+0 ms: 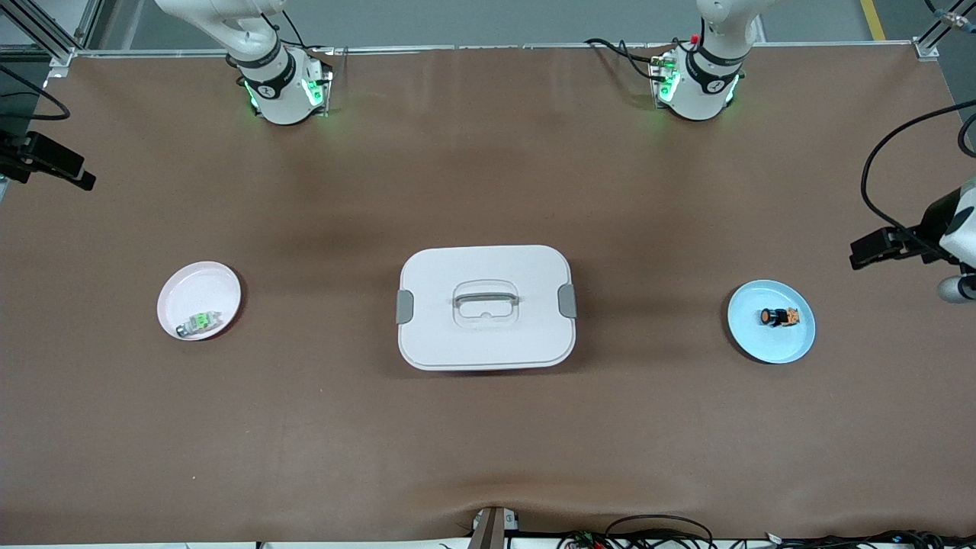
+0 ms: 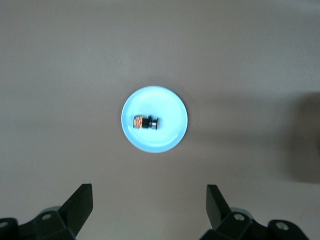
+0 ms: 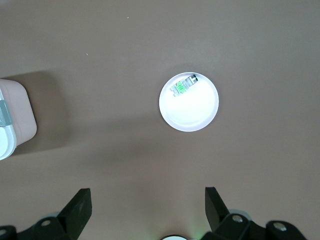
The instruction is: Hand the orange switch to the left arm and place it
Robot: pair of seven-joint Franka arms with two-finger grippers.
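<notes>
Front view: the box (image 1: 486, 306) sits in the middle of the brown surface (image 1: 488, 427), white, with grey latches at both ends and a translucent handle on its lid. Toward the left arm's end lies a blue plate (image 1: 785, 347), and the switch (image 1: 778, 316) rests on its side on that plate, orange cap pointing toward the box. Toward the right arm's end lies a pink plate (image 1: 191, 286) holding a small green-and-grey part (image 1: 199, 323) near the rim closest to the camera. Both plates are well apart from the box. The two arm bases stand along the top edge, lit green; both tools show here, one at each side edge.

Left wrist view: the left tool (image 2: 149, 210) hangs high over the surface with its fingers spread wide and nothing between them. The blue plate (image 2: 170, 105) with the switch (image 2: 146, 122) on it lies below, in line with the gap between the fingers.

Right wrist view: the right tool (image 3: 148, 209) is also up high, fingers spread and empty. Below it lies the pink plate (image 3: 192, 112) with the green-and-grey part (image 3: 183, 86) near its rim, and a corner of the box (image 3: 14, 120) shows at the frame's edge.
</notes>
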